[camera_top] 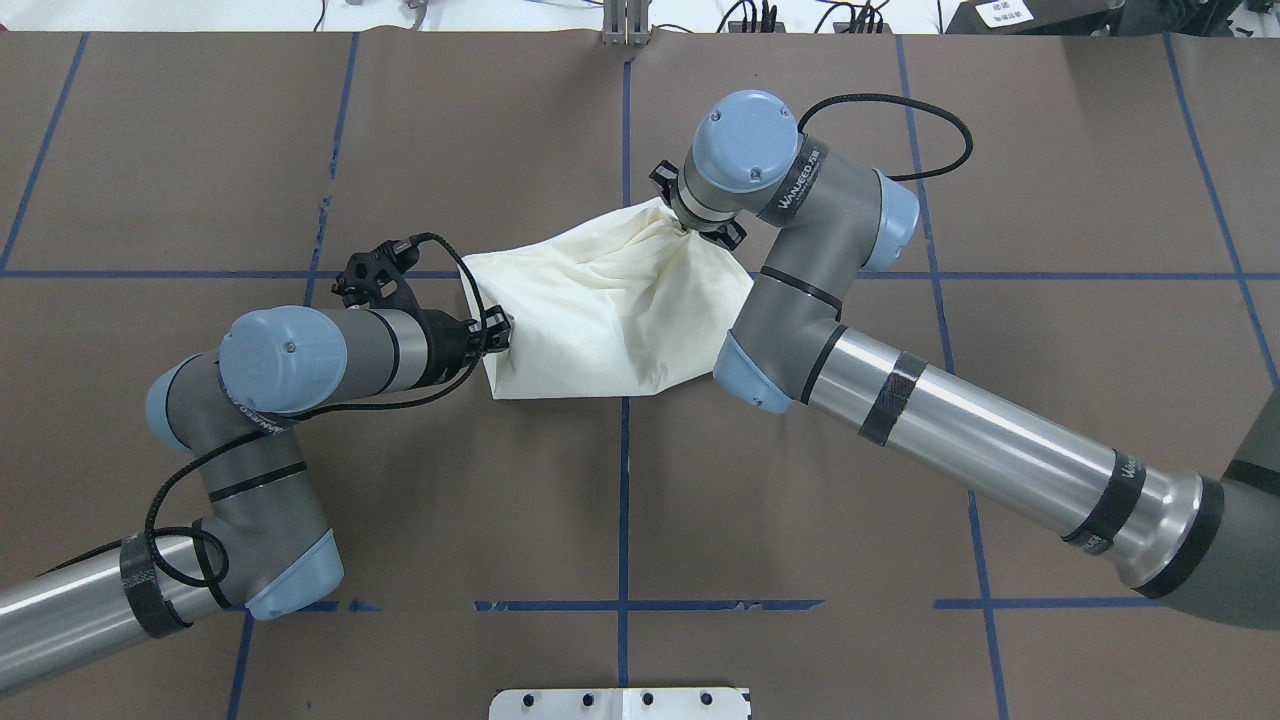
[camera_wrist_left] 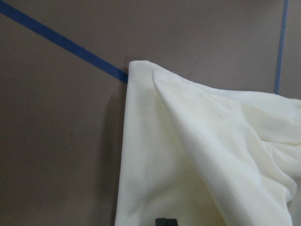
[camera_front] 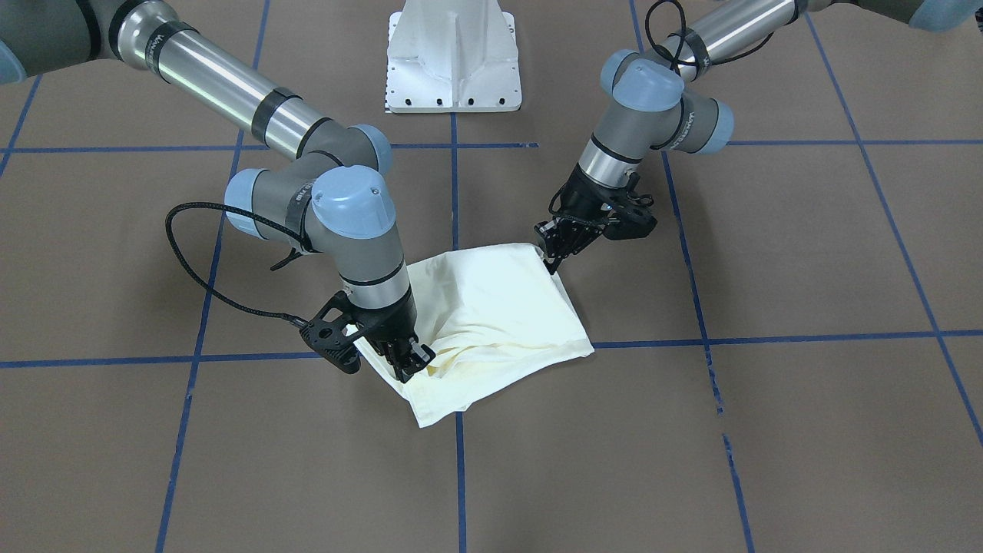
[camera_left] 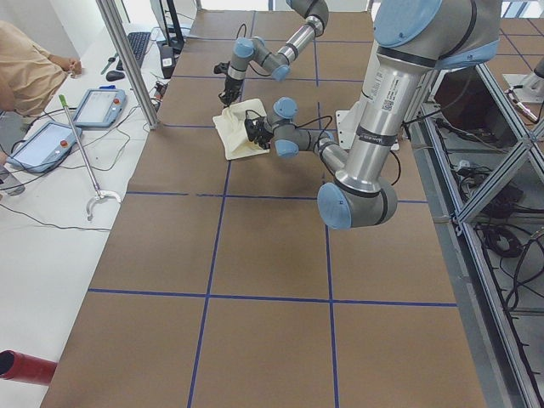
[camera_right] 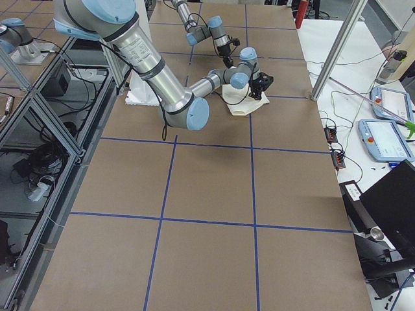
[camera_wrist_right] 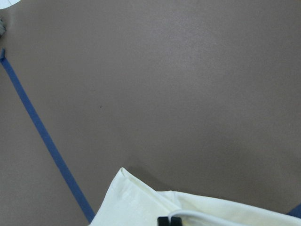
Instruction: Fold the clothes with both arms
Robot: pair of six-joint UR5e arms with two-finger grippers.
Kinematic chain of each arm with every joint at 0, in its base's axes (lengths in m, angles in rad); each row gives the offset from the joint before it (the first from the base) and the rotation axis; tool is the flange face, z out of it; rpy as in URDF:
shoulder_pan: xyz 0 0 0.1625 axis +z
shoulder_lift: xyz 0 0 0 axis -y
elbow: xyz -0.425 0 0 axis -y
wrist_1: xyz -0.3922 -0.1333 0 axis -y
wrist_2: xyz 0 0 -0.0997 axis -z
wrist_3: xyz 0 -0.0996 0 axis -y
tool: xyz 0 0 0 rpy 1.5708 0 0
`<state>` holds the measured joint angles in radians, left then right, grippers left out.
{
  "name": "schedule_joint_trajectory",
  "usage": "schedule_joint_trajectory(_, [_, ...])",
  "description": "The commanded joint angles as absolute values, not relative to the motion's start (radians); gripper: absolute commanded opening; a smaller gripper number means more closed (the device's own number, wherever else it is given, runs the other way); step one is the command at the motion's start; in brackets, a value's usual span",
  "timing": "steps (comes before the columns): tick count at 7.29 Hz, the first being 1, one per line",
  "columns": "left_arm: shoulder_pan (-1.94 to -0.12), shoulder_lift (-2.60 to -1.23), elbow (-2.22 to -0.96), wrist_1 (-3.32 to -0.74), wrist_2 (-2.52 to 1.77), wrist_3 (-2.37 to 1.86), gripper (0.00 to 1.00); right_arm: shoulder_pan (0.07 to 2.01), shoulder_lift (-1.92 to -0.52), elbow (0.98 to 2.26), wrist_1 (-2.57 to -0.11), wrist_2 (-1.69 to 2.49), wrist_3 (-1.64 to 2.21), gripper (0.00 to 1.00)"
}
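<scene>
At the table's centre, over a crossing of blue tape lines [camera_front: 768, 338] on the brown paper-covered table [camera_front: 806, 461], the cream cloth [camera_front: 491, 307] lies as a compact, rumpled packet with no print showing. The left arm's black two-finger gripper [camera_front: 551, 253] pinches the corner nearest the base. The right arm's black gripper [camera_front: 407, 367] is clenched on the opposite edge, and the fabric tents up toward it. Judged: a fold is mid-carry. The next move needs the left grip travelling while the right stays still to lay the raised layer flat before release.
</scene>
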<state>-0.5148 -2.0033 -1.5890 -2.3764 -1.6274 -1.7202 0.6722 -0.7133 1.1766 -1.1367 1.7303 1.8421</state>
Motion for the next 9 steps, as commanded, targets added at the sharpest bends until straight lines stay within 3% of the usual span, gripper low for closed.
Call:
schedule_joint_trajectory(1, [-0.517,-2.005,-1.513,-2.582,-1.628,-1.724,0.0,0.675,-0.713,1.177,-1.137,1.73,1.842,0.0])
schedule_joint_trajectory(3, [-0.511,-2.005,-1.442,-2.712,-1.628,-1.735,0.0,0.675,-0.713,1.177,-1.137,1.73,1.844,0.0])
schedule_joint_trajectory(9, [-0.466,-1.987,-1.451,-2.844,-1.772,-1.729,0.0,0.673,-0.713,1.175,-1.137,1.73,1.848,0.0])
